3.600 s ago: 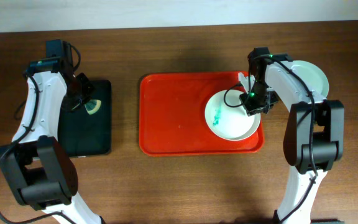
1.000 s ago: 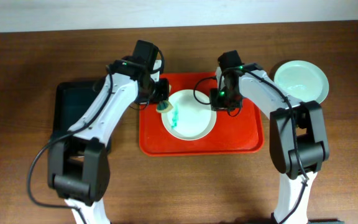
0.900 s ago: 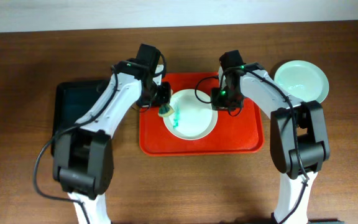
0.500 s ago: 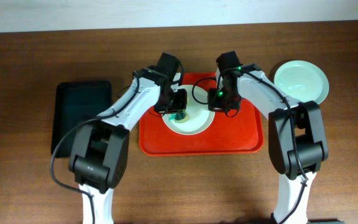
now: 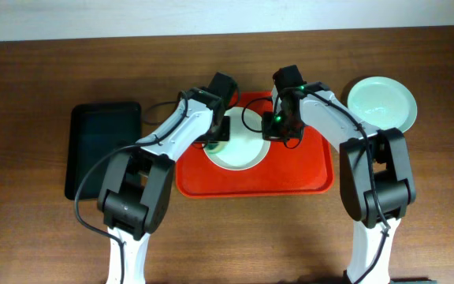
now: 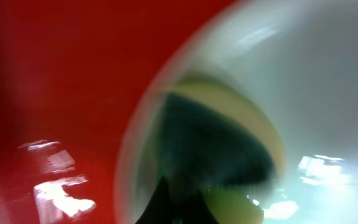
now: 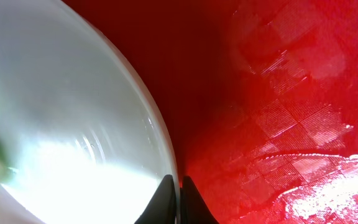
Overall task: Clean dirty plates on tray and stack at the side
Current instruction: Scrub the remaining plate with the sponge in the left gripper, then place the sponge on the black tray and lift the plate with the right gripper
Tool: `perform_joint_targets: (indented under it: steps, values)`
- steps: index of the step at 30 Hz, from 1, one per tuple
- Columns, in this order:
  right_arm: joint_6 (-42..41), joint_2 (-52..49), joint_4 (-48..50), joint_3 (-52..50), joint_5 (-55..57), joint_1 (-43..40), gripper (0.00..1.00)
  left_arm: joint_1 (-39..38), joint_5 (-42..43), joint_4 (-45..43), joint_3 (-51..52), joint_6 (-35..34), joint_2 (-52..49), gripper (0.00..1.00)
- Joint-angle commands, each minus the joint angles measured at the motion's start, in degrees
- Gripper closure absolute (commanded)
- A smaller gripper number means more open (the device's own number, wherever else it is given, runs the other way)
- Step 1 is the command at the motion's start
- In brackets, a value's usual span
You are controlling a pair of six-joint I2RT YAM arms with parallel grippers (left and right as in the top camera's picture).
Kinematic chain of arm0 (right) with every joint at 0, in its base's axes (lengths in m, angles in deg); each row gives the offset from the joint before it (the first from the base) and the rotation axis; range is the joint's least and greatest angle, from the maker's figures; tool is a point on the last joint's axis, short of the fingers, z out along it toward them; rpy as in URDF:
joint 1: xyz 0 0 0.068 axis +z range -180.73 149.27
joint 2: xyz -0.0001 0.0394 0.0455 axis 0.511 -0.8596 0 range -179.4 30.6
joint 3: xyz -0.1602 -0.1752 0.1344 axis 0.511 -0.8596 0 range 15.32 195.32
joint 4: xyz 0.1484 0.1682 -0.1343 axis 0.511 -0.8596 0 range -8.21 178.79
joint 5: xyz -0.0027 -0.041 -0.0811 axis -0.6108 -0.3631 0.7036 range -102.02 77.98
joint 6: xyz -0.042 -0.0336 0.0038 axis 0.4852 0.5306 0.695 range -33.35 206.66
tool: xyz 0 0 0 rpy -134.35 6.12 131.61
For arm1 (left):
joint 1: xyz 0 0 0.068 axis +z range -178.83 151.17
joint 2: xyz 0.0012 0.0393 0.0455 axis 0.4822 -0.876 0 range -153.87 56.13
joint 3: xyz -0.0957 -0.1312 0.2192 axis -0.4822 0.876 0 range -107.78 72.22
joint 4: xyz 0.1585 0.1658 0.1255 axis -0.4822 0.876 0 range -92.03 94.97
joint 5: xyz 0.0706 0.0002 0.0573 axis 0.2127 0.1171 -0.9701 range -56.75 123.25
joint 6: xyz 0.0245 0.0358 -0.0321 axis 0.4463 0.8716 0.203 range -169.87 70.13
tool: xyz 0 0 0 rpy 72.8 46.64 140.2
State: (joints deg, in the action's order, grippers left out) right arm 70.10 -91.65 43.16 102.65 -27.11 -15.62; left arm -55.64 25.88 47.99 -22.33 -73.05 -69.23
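Two plates are seen from overhead. One, the first plate, is set flat on the red tray, toward its far side and a little left of centre, with both arms reaching down over it. The second plate, pale mint, is laid on the table just beyond the tray's far right corner and is touched by neither arm. Whether another plate is stacked beneath the first cannot be told.

The left gripper is lowered onto the left side of the first plate. In the left wrist view a sponge, yellow with a dark green face, is seen pressed against the plate's inner surface just inside its rim. It appears to be clamped in the gripper, though only a dark blurred tip is shown at the bottom edge.

The right gripper is placed at the first plate's right edge. In the right wrist view its fingers are drawn almost together. The plate's rim runs down into the narrow gap between them, so the rim is pinched. Glossy patches are shown on the tray's red floor beside it.

A black tray is laid on the table to the left of the red one, apart from it.
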Motion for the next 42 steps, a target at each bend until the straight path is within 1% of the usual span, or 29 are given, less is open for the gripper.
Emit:
perform_joint_targets:
  steps: [1,3,5,7,8,9,12,14,16,20,21,22,24,27,28,30,32,36,38,40,42]
  values:
    - [-0.5,-1.2,1.8,-3.0,0.7,0.3,0.96,1.5,-11.3,2.1,-2.9,-0.7,0.2,1.0]
    - [-0.5,-1.2,2.2,-3.8,0.7,0.3,0.96,1.5,-7.3,2.1,-4.2,-1.7,1.1,1.0]
    - [-0.5,-1.2,2.4,-3.9,0.7,0.3,0.96,1.5,3.7,1.1,-5.6,-2.5,1.6,1.0]
    - [-0.5,-1.2,3.0,-3.9,0.7,0.3,0.96,1.5,18.2,-2.4,-5.7,-2.5,1.4,1.0]
    - [-0.5,-1.2,3.1,-3.9,0.7,0.3,0.96,1.4,21.5,-4.0,-5.6,-2.5,1.0,1.0]
    - [-0.5,-1.2,3.2,-3.9,0.7,0.3,0.96,1.2,22.6,-5.4,-5.6,-2.5,0.5,1.0]
    - [-0.5,-1.2,2.9,-3.9,0.6,0.3,0.96,1.1,21.9,-6.8,-5.6,-2.5,-2.1,1.0]
    - [-0.5,-1.2,2.8,-3.9,0.7,0.3,0.96,1.2,17.3,-6.4,-5.6,-2.5,-3.7,1.0]
    - [-0.5,-1.2,2.6,-3.9,0.7,0.3,0.96,1.4,9.5,-5.0,-5.6,-2.5,-4.8,1.0]
    - [-0.5,-1.2,2.6,-3.9,0.7,0.3,0.96,2.0,-12.3,-1.6,-5.8,-2.5,-4.8,1.0]
    - [-0.5,-1.2,2.5,-3.9,0.7,0.3,0.96,2.4,-16.8,-0.7,-5.9,-2.5,-4.8,1.0]
    - [-0.5,-1.2,2.5,-3.9,0.7,0.3,0.96,2.9,-19.6,0.8,-6.7,-2.5,-4.8,1.0]
    - [-0.5,-1.2,2.6,-3.9,0.7,0.3,0.96,3.6,-20.3,4.2,-9.4,-2.6,-4.8,1.0]
    - [-0.5,-1.2,2.6,-3.9,0.7,0.3,0.96,4.3,-20.0,10.8,-16.1,-7.6,-4.6,1.0]
    - [-0.5,-1.2,2.6,-3.9,0.7,0.3,0.96,4.5,-18.6,13.2,-19.0,-8.7,-4.5,1.0]
    - [-0.4,-1.2,2.6,-3.9,0.7,0.3,0.96,5.8,-11.8,18.2,-25.7,-8.7,-3.9,1.0]
    - [-0.4,-1.2,2.6,-3.9,0.7,0.3,0.96,7.9,-8.5,21.0,-28.2,-8.7,-3.3,1.0]
    - [-0.2,-1.2,2.6,-3.9,0.7,0.3,0.96,15.0,-5.4,27.3,-27.9,-8.7,-3.4,1.0]
    - [-0.2,-1.2,2.8,-3.9,0.7,0.3,0.96,20.3,-5.4,29.9,-26.2,-8.8,-3.7,1.0]
    - [-0.2,-1.2,2.9,-3.9,0.7,0.3,0.96,24.0,-5.3,30.0,-23.7,-9.4,-3.7,1.0]
    - [-0.3,-1.2,3.0,-3.9,0.7,0.3,0.96,28.3,-2.9,28.8,-19.3,-10.5,-4.0,1.0]
